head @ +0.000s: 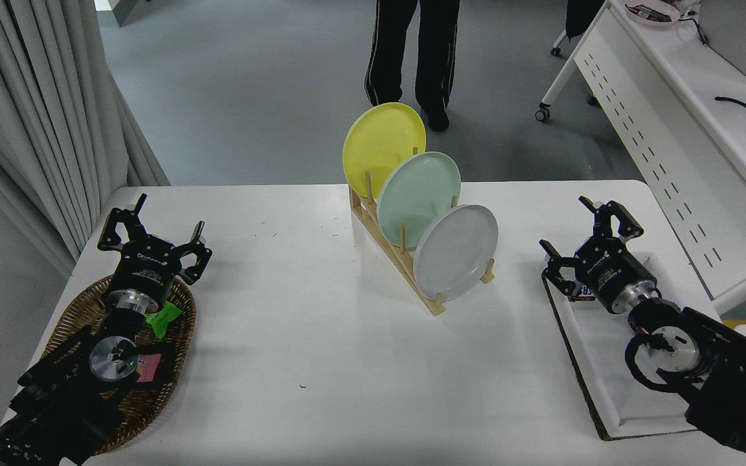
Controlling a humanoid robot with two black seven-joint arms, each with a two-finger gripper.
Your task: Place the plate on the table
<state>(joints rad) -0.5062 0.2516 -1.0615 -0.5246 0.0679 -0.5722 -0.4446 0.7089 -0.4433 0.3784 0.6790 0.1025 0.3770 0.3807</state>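
Observation:
The pale grey-white plate (456, 252) stands on edge in the nearest slot of a wooden rack (391, 249) on the white table (321, 349). Behind it in the rack stand a mint green plate (419, 191) and a yellow plate (383, 145). My right gripper (570, 230) is open and empty, right of the grey-white plate and apart from it, above the left end of a white tray (596, 349). My left gripper (153, 223) is open and parked at the left, its fingers just beyond the far edge of a wicker basket (81, 310).
A snack bar (579, 292) lies on the tray under the right gripper. The basket holds a green item (164, 318) and a pink one (151, 366). A person's legs (412, 52) stand beyond the table's far edge. A white desk (677, 110) stands at the right.

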